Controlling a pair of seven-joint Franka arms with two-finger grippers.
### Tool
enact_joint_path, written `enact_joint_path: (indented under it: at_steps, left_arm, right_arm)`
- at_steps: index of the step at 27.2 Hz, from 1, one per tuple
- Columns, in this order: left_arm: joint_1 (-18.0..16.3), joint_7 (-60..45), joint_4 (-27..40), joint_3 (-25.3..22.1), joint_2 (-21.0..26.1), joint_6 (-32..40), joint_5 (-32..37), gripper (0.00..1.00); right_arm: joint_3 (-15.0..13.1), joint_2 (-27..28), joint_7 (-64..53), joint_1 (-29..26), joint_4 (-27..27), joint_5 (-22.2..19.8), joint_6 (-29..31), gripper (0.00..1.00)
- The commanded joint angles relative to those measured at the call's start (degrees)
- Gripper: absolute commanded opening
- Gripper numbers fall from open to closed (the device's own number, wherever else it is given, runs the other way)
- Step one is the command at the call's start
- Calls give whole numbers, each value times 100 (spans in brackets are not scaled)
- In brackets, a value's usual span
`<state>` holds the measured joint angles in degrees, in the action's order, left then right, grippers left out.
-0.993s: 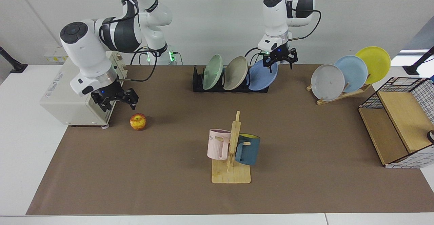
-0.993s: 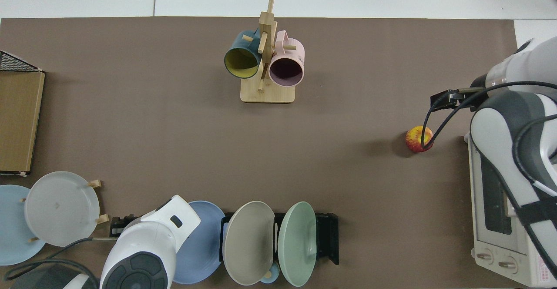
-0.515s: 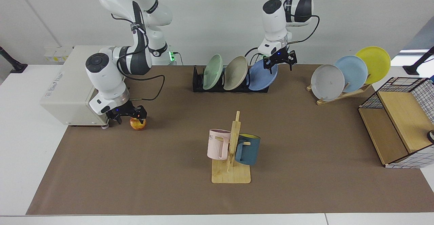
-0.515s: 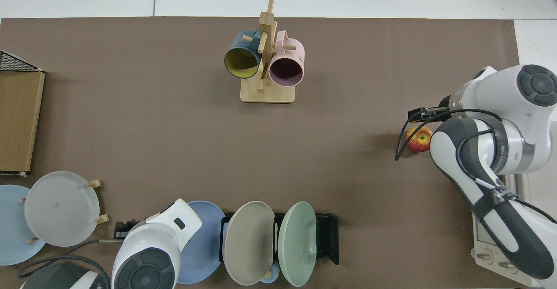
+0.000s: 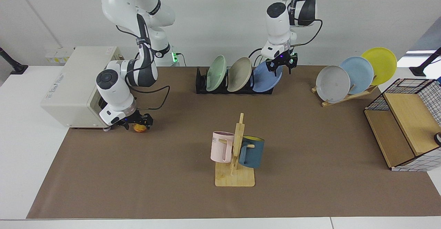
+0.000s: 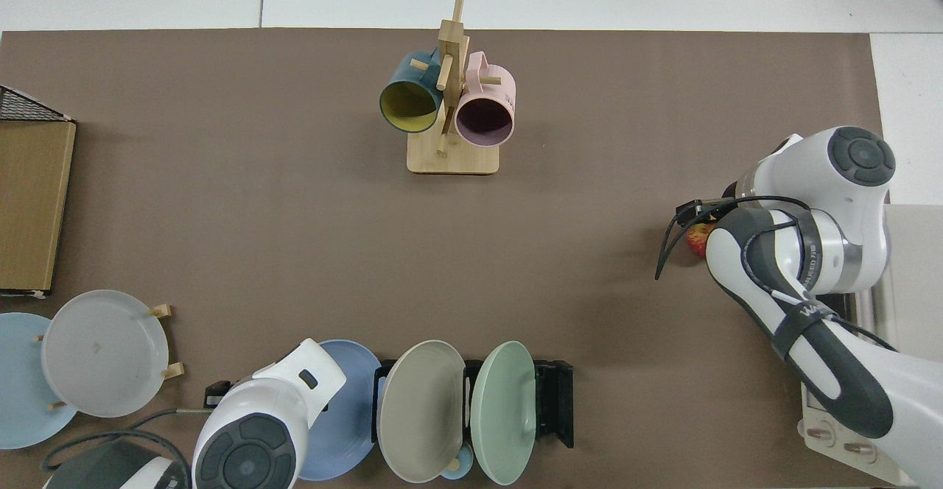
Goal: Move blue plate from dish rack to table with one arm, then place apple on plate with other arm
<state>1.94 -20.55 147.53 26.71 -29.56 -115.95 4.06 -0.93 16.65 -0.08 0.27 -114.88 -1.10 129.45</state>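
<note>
Within the last second the right gripper [image 5: 137,123] has dropped from beside the apple [image 5: 140,128] to desk level, and its fingers now straddle the fruit; they have not yet closed on it. Meanwhile the left gripper [image 5: 283,62] is narrowing from a wide spread over the top rim of the blue plate [image 5: 266,78], not yet pinching it. The blue plate still leans in the end slot of the dish rack [image 5: 201,84], so the plate step appears only begun, while the apple is not yet picked. The beige plate [image 5: 239,74] stands just beside the blue one, a likely snag on lifting. The mug tree [image 5: 235,153] occupies the mid-desk [image 5: 310,146]; a toaster oven [image 5: 74,87] crowds the right arm.
</note>
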Motion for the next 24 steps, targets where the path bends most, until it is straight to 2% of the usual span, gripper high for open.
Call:
enact_joint_path:
  at_steps: [1, 7, 9, 11, 12, 13, 15, 18, 24]
  left_arm:
    - [105, -37, 109, 1, -41, 20, -107, 65]
    - [105, -2, 109, 1, 3, 99, -125, 37]
    - [105, 15, 109, 1, 12, 90, -125, 23]
    - [96, 68, 109, -7, 20, 99, -125, 4]
    - [87, 68, 100, -7, 29, 107, -125, 0]
    - [78, 59, 92, -7, 29, 107, -125, 0]
    - [61, 16, 48, -7, 29, 99, -125, 0]
    - [61, -20, -162, 10, 29, 177, -116, 0]
    - [8, -238, -734, 423, 3, 889, 367, 0]
  right_arm:
    - [49, 40, 149, -45, -140, -119, 151, 100]
    - [40, 49, 158, 16, -237, -311, 125, 100]
    - [49, 49, 158, 8, -237, -461, 116, 96]
    - [49, 49, 132, -10, -237, -488, 98, 67]
    - [49, 49, 97, -45, -237, -488, 72, 42]
    - [49, 49, 96, -54, -237, -488, 63, 28]
    - [49, 49, 131, -45, -228, -488, 37, 14]
    - [58, 49, 140, -45, -220, -488, 36, 9]
    - [58, 31, 149, -1, -105, -479, -25, 9]
